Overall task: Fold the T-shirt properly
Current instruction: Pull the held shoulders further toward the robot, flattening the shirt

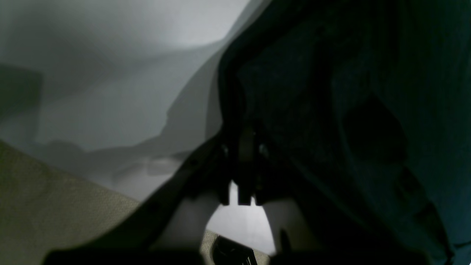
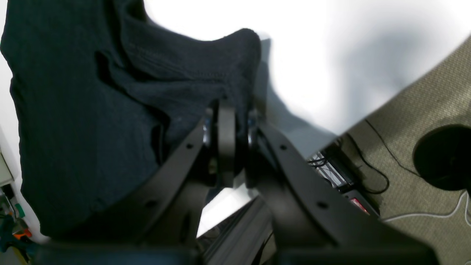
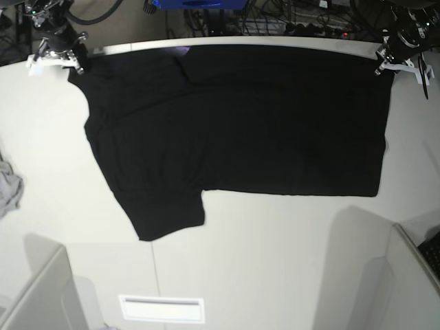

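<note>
Left wrist view: dark, blurry. Left gripper [image 1: 245, 162] has its fingers together on a black fold of the T-shirt [image 1: 331, 92], which fills the right side. White table [image 1: 121, 84] lies left of the shirt; beige carpet [image 1: 48, 209] at lower left.

Right wrist view: right gripper [image 2: 227, 132] fingers are clamped on a bunched shirt edge w/ a stitched hem. Rest of the shirt hangs left of the gripper; carpet and cables to the right.

Base view: shirt is held up, stretched between the grippers, plain side up, across the far half of the table, one sleeve toward the near edge. Both grippers sit at its far corners. Grey cloth [image 3: 8, 189] lies at the table's left edge, well apart from the shirt.
</note>
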Robot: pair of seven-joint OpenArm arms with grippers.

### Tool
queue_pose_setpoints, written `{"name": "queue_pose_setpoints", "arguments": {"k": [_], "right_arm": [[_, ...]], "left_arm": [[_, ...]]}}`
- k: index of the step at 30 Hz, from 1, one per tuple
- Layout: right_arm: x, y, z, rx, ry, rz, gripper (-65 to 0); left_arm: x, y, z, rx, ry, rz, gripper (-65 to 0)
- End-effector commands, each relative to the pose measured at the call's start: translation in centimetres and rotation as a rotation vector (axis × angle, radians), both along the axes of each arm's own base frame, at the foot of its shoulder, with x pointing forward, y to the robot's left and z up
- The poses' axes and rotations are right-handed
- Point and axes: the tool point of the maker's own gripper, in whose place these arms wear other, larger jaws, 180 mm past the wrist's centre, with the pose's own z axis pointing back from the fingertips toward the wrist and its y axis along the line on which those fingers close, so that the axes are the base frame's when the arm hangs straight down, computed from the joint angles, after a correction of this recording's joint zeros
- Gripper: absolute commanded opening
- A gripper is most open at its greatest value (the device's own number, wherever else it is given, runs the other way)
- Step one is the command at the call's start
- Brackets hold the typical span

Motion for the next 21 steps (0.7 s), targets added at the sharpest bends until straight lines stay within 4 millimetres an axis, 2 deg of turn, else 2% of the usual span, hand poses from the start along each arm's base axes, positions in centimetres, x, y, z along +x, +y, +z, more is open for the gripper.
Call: {"name": "queue_pose_setpoints", "arguments": {"k": [1, 7, 14, 21], "right_arm": [[0.5, -0.8, 0.9, -0.035, -0.032, -0.002, -65.0], [0.5, -0.8, 0.9, -0.035, -0.032, -0.002, -65.0], [0.4, -0.2, 0.7, -0.006, -0.013, 0.021, -65.0], [0.1, -0.5, 0.7, -0.010, -0.010, 0.011, -65.0]], "left_arm": [[0.0, 0.9, 0.9, 0.039, -0.019, -0.006, -65.0], [-1.4, 0.4, 0.3, 0.024, 0.009, 0.005, -65.0], [-1.6, 0.4, 0.3, 0.021, 0.010, 0.016, -65.0], [-1.9, 0.6, 0.3, 0.023, 0.013, 0.024, -65.0]]}}
